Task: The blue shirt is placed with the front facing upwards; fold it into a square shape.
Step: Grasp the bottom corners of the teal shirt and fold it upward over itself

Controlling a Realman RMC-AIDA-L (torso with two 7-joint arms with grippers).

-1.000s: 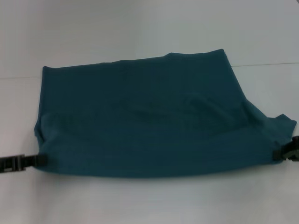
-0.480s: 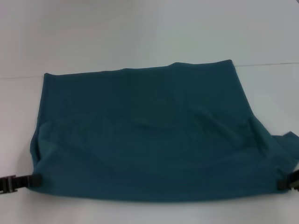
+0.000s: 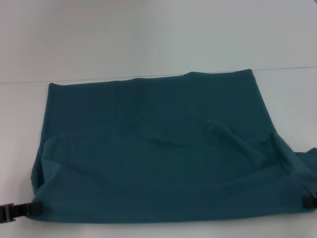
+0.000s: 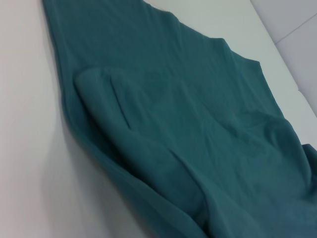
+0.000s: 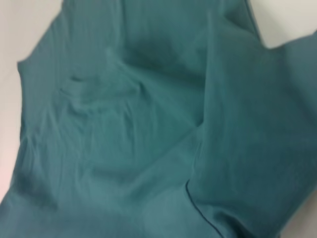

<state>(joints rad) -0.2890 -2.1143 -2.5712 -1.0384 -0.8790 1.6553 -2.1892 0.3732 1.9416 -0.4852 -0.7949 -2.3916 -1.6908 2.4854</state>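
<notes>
Gripping blue shirt (image 3: 158, 148) corners, left tool (image 3: 30, 208), right tool (image 3: 308, 201), white table (image 3: 148, 34)

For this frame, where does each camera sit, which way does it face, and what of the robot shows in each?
Head view: on the robot's head, looking forward and down at the blue shirt on the white table; the left tool and right tool sit at its near corners.
Left wrist view: on the left arm, looking across the shirt's layered folds; no robot parts show.
Right wrist view: on the right arm, close above wrinkled cloth; no robot parts show.
Shared: all three show the same shirt and table.
</notes>
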